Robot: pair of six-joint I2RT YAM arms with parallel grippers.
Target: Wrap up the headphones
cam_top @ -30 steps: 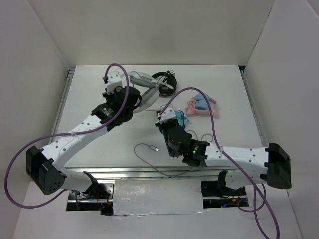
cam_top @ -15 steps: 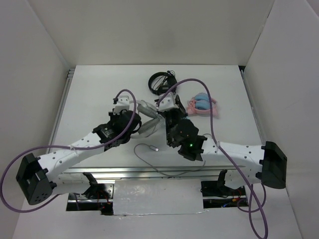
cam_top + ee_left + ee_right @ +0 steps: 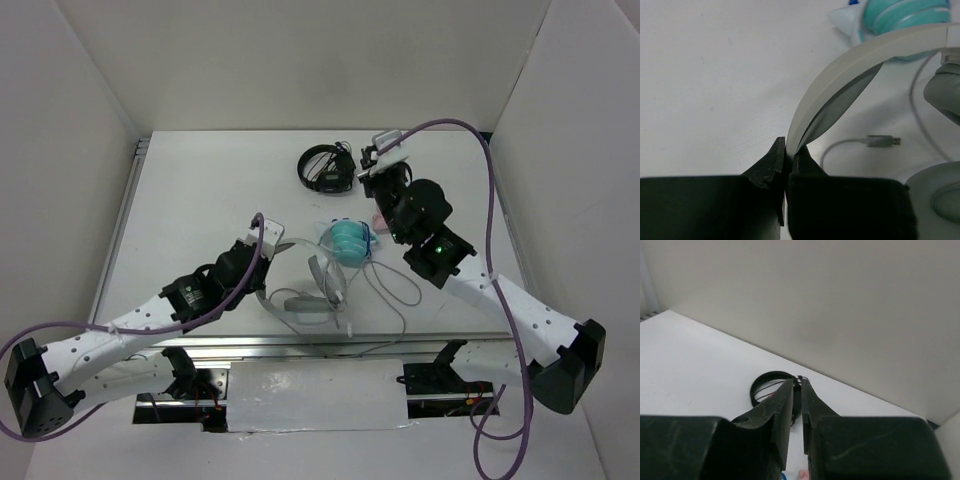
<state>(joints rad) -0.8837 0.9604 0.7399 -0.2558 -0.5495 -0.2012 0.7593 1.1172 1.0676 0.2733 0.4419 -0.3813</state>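
Observation:
The white and light-grey headphones (image 3: pixel 312 292) lie near the table's front edge, headband arching toward the left arm. Their thin grey cable (image 3: pixel 388 288) loops to the right. My left gripper (image 3: pixel 264 262) is shut on the headband (image 3: pixel 850 65), pinched between the fingertips in the left wrist view. A grey ear pad (image 3: pixel 946 90) and the cable's plug (image 3: pixel 883 141) show there too. My right gripper (image 3: pixel 369 172) is raised at the back right, beside the black headphones. Its jaws stand almost together with nothing visible between them (image 3: pixel 796 382).
Small black headphones (image 3: pixel 325 168) lie at the back, also in the right wrist view (image 3: pixel 767 386). Teal headphones (image 3: pixel 350 243) sit just behind the white pair, also in the left wrist view (image 3: pixel 905 15). Pink-and-blue headphones (image 3: pixel 377 216) peek out under the right arm. White walls enclose the table.
My left gripper has pulled the white headphones from the back toward the front edge. My right arm has swung up and back to the far right, uncovering the teal headphones.

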